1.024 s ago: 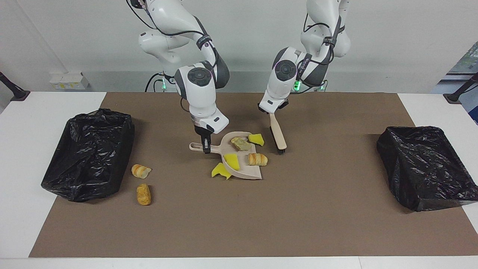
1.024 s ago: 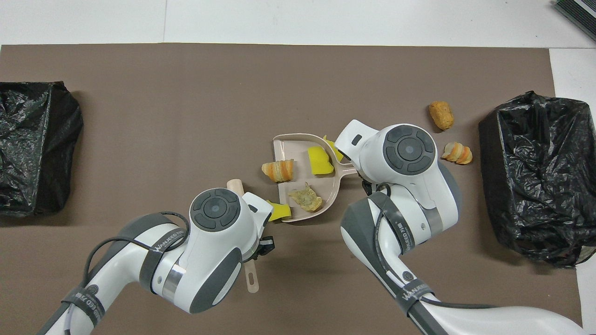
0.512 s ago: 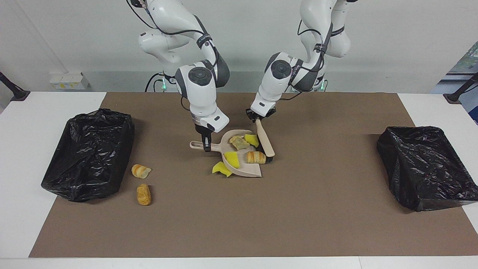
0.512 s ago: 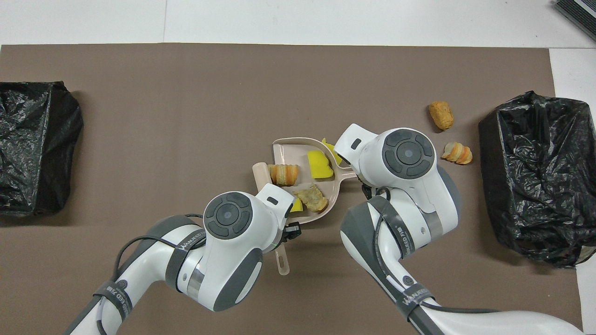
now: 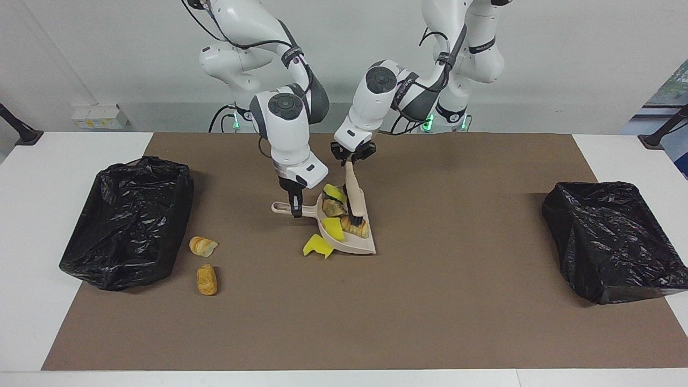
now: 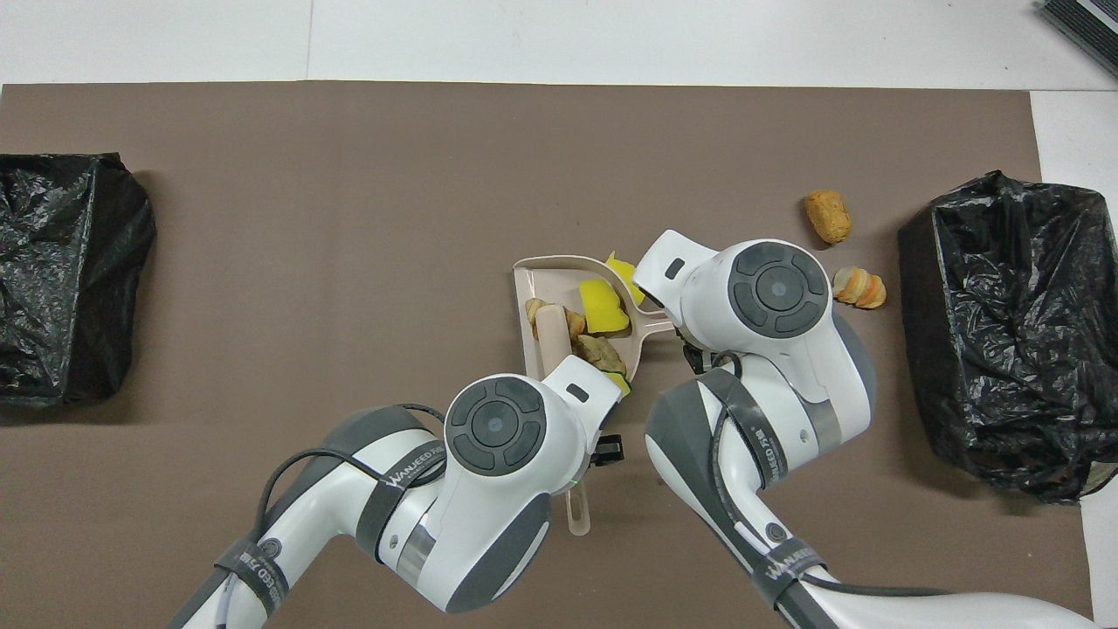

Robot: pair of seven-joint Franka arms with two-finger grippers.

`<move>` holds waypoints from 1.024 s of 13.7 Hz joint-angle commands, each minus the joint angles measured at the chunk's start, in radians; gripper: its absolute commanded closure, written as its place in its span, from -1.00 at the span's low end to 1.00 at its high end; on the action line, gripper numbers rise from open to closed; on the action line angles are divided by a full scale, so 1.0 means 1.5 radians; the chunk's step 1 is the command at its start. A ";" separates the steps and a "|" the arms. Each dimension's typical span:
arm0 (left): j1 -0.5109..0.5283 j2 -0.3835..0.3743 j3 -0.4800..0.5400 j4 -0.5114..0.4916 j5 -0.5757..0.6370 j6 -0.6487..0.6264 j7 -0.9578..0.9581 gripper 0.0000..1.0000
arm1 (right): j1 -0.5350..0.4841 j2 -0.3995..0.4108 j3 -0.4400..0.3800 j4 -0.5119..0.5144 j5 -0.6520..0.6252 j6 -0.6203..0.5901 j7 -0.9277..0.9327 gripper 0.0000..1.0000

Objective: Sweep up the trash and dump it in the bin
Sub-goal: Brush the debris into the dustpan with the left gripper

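I have the right gripper (image 5: 295, 210) clamped on the handle of the beige dustpan (image 5: 359, 245), which sits on the brown mat (image 5: 462, 312) about midway between the two black-lined bins, and the left gripper (image 5: 352, 159) closed on the handle of the beige brush (image 5: 353, 194), whose bristle end is down inside the pan among the trash. The trash looks light and springy to me: sponge chunks and bread-like lumps that should slide easily under the bristles but may bounce or roll off the pan's lip if I tilt or move it too fast, so I judge it better not to pinch any piece and to push it from the side and carry it by the pan handle, kept level. In the pan I see a bright yellow sponge chunk (image 5: 333, 229), a tan lump (image 5: 331, 207) with another yellow piece (image 5: 336, 192) above it, and an orange-brown roll (image 5: 361, 229) partly hidden by the brush. One folded yellow piece (image 5: 317, 245) lies on the mat just outside the pan, touching its edge. Two more lumps, a striped pastry-like one (image 5: 202, 245) and a golden one (image 5: 206, 279), lie well apart from the pan, near the bin (image 5: 129, 220) toward the right arm's end; the other bin (image 5: 613, 236) stands at the left arm's end
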 commanded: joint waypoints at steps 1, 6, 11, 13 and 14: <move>0.001 -0.047 0.010 0.013 -0.004 -0.082 0.001 1.00 | -0.018 -0.036 0.006 -0.052 0.044 0.042 -0.040 1.00; 0.006 -0.084 0.013 0.026 -0.004 -0.146 -0.009 1.00 | -0.034 -0.042 0.006 -0.079 0.161 0.091 -0.102 1.00; 0.003 -0.134 0.007 0.018 -0.003 -0.239 -0.057 1.00 | -0.041 -0.064 0.006 -0.076 0.178 0.070 -0.102 1.00; -0.014 -0.165 -0.003 -0.028 -0.003 -0.246 -0.092 1.00 | -0.049 -0.075 0.006 -0.066 0.178 0.035 -0.102 1.00; -0.031 -0.181 -0.006 -0.063 -0.003 -0.242 -0.119 1.00 | -0.051 -0.084 0.002 -0.059 0.178 0.018 -0.101 1.00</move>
